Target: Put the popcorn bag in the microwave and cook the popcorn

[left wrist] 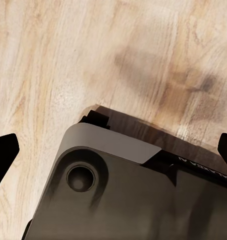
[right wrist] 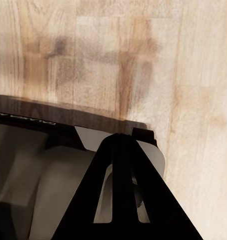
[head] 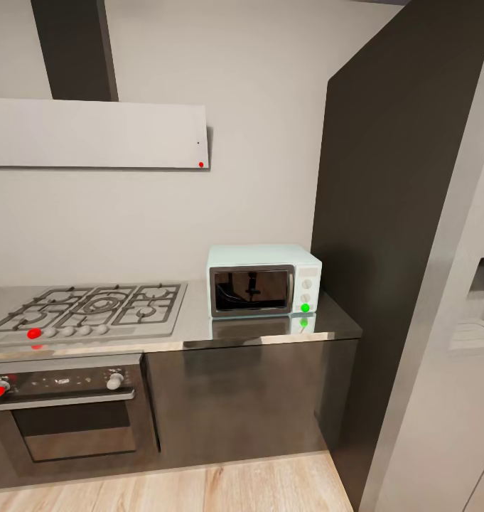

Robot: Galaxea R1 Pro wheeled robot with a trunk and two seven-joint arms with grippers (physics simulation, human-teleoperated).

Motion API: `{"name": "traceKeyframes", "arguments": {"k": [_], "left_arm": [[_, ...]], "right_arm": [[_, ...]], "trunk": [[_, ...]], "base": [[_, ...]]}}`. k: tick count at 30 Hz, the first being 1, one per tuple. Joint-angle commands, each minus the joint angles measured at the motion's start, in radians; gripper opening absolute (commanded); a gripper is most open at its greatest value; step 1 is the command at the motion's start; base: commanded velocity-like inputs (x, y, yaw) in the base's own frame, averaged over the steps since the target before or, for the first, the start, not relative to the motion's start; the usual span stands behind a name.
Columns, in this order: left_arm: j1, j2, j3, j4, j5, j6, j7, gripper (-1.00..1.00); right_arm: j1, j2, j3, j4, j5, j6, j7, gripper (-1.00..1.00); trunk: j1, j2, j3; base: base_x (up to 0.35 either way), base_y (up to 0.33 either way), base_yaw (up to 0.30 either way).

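Microwave (head: 263,279) sits door closed on the right end of the grey bench (head: 199,328), green light lit, gas hob (head: 92,307) just left of it, oven (head: 67,409) underneath. Left tool (left wrist: 113,150) spread wide over the wood floor (left wrist: 68,50); right tool (right wrist: 124,150) pinched together, holding nothing

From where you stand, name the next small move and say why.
Probably roll the base closer to the countertop and pan the head left. The microwave sits shut at the worktop's right end beside the gas hob, with no popcorn bag in sight on the stretch the head view covers. Both wrist cameras look down at the wooden floor, so the arms hang low, far from any grasp.
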Motion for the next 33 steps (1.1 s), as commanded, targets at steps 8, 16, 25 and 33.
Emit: {"name": "traceKeyframes", "arguments": {"k": [8,16,25,33], "left_arm": [[-0.001,0.0,-0.008,0.0,0.008,-0.002,0.004,1.0],[-0.001,0.0,-0.008,0.0,0.008,-0.002,0.004,1.0],[-0.001,0.0,-0.008,0.0,0.008,-0.002,0.004,1.0],[-0.001,0.0,-0.008,0.0,0.008,-0.002,0.004,1.0]], "right_arm": [[-0.001,-0.001,-0.008,0.003,0.005,-0.005,0.001,-1.0],[-0.001,-0.001,-0.008,0.003,0.005,-0.005,0.001,-1.0],[-0.001,-0.001,-0.008,0.003,0.005,-0.005,0.001,-1.0],[-0.001,-0.001,-0.008,0.003,0.005,-0.005,0.002,-1.0]], "trunk": [[0.0,-0.001,-0.001],[0.0,-0.001,-0.001],[0.0,-0.001,-0.001],[0.0,-0.001,-0.001]], "base": [[0.0,0.0,0.0],[0.0,0.0,0.0],[0.0,0.0,0.0],[0.0,0.0,0.0]]}}
